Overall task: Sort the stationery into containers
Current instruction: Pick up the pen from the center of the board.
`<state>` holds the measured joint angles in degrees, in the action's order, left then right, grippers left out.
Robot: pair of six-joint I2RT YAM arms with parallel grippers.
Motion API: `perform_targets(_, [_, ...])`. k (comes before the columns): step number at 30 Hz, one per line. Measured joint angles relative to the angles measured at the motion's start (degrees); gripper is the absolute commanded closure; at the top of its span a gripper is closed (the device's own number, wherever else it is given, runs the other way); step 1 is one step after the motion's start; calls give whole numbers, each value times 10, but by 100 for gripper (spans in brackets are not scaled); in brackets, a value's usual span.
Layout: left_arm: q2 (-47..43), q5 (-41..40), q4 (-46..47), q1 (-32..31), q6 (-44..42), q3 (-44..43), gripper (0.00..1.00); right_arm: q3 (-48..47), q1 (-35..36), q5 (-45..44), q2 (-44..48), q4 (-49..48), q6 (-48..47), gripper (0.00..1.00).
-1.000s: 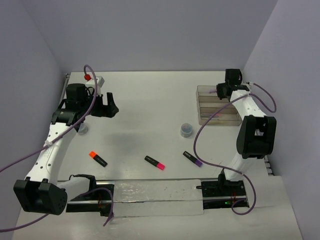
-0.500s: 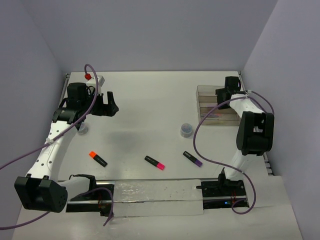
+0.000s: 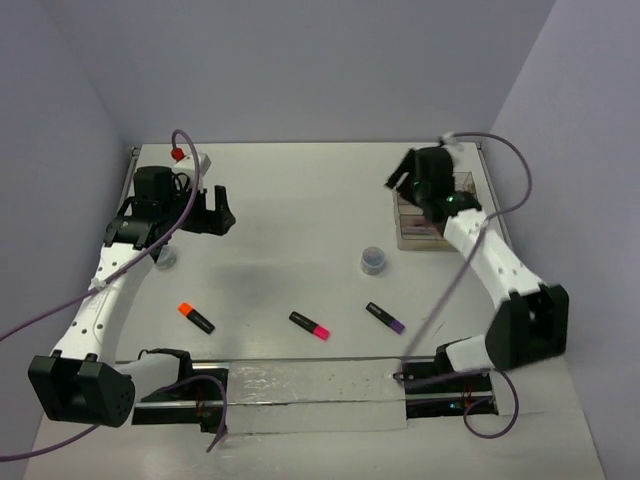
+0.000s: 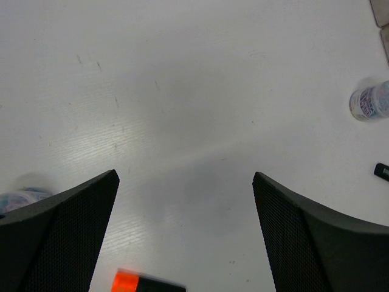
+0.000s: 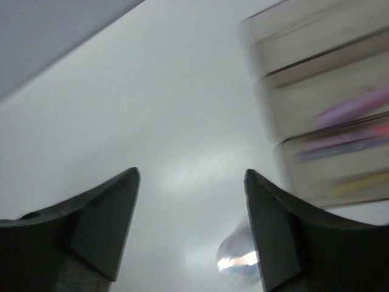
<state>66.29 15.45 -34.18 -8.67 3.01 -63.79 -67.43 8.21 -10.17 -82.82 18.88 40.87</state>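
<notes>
Top external, white table [image 3: 300, 215], pale lilac walls [image 3: 300, 70], clear tray [image 3: 425, 240] far right

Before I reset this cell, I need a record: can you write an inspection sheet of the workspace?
Surface: white table, faint marks.
Job's things: orange-capped highlighter, pink-capped highlighter, purple-capped highlighter loose near front; round grey-blue pieces loose; clear three-compartment tray far right, lilac marker inside.
Clutter: none.
End effectors: left end effector and right end effector open, empty.
Cables: purple cables looping off both arms.
Surroundings: plain walls on three sides.
</notes>
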Motion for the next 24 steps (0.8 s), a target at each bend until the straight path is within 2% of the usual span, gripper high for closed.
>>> perform_targets(2, [-4,-7,-9,0,-30,0,1,34,113,2,89,-5,-80,0])
perform_targets(4, [-9,-20,-21,0,-59,0,1,69,191,28,166,8,-134,0])
perform_targets(8, [-25,-52,-35,0,-108,16,1,99,192,54,209,96,-173,0])
perform_targets(16, [-91,-91,-54,0,-160,83,1,189,252,61,148,266,-170,0])
perform_targets(24, [-122,-99,-52,0,-184,88,1,237,296,64,104,295,-154,0])
